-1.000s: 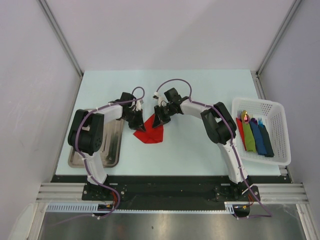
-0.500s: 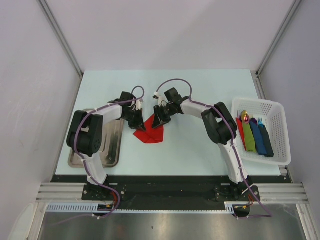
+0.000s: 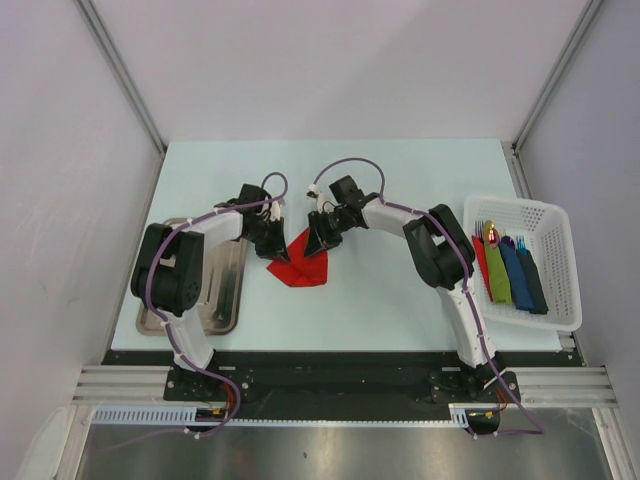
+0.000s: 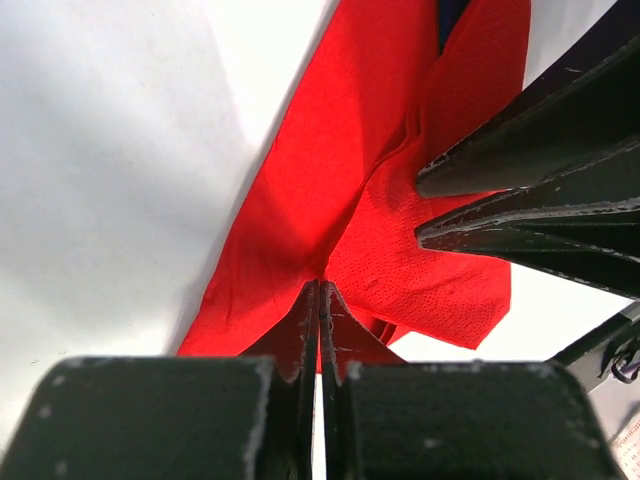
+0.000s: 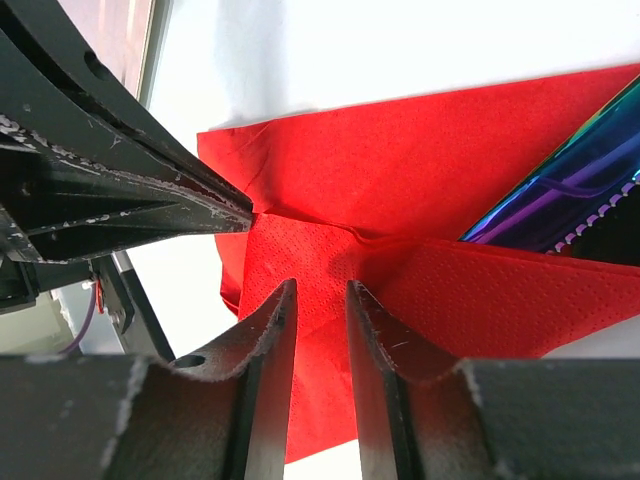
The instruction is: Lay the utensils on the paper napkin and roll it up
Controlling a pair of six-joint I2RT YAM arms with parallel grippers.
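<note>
The red paper napkin point(image 3: 298, 265) lies crumpled and partly folded on the table between both grippers. My left gripper point(image 3: 279, 250) is at its left edge, and in the left wrist view point(image 4: 320, 288) its jaws are shut on a pinched fold of the napkin point(image 4: 330, 190). My right gripper point(image 3: 321, 244) is low over the napkin's right part. In the right wrist view point(image 5: 318, 295) its jaws stand a narrow gap apart over the napkin point(image 5: 400, 180), with nothing seen gripped. An iridescent blue utensil point(image 5: 560, 195) sticks out from a napkin fold. The other utensils are hidden.
A white basket point(image 3: 556, 235) at the right edge holds a green roll point(image 3: 497, 275), blue rolls point(image 3: 516, 272) and spare cutlery. A metal tray point(image 3: 225, 290) lies at the left under the left arm.
</note>
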